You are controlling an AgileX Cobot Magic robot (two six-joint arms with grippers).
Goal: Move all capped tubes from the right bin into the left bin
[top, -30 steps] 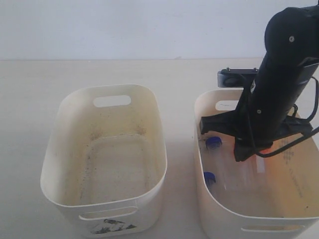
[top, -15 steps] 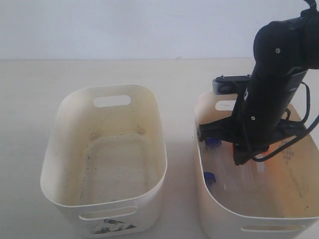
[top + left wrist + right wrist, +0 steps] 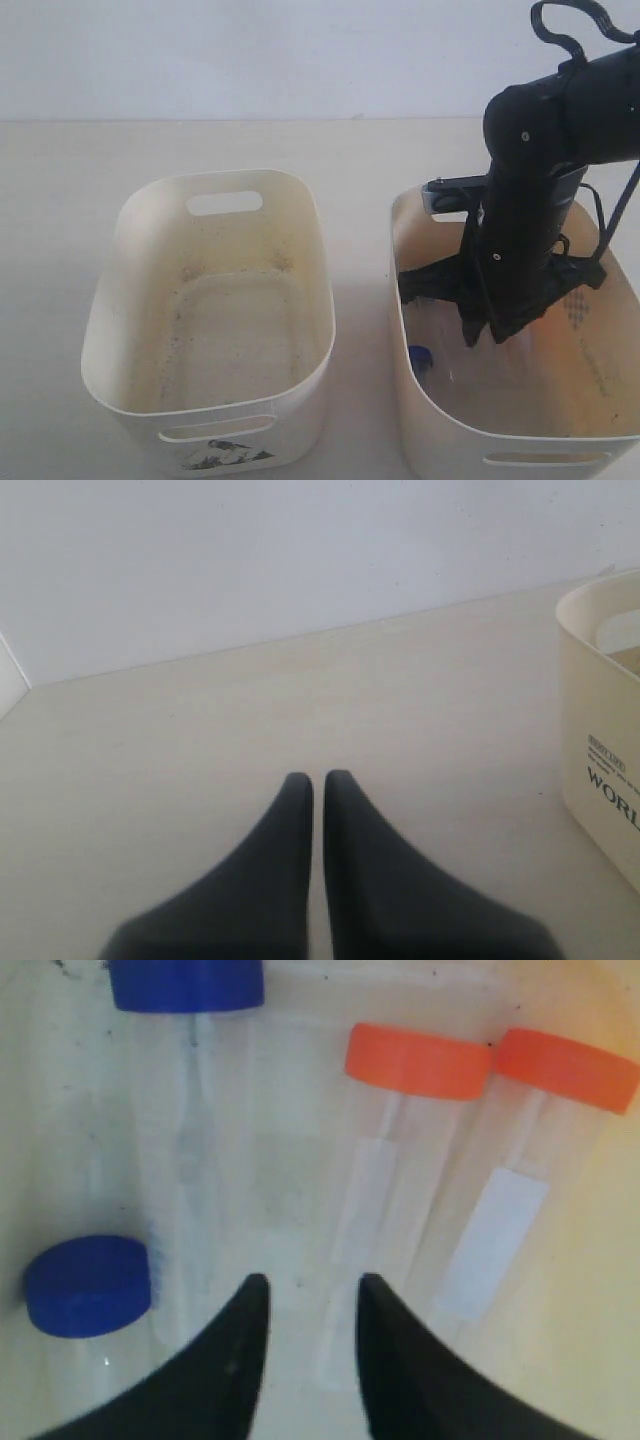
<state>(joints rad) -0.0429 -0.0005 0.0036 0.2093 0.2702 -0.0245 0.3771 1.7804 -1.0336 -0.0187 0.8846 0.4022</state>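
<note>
**A:** Where can a hand get in?

**B:** The left bin (image 3: pixel 105 320) stands open-topped, its floor bare but for specks. The strip of counter (image 3: pixel 360 200) between it and the right bin (image 3: pixel 450 445) is free.

**A:** And the right bin?

**B:** It's crowded. The right arm (image 3: pixel 520 220) fills the far half, and the right pincer (image 3: pixel 312 1282) sits low, jaws slightly parted. The capped tubes (image 3: pixel 415 1060) lie side by side, one just beside a fingertip.

**A:** The left pincer (image 3: pixel 318 778)?

**B:** Open counter ahead, with a bin wall off to one side.
</note>
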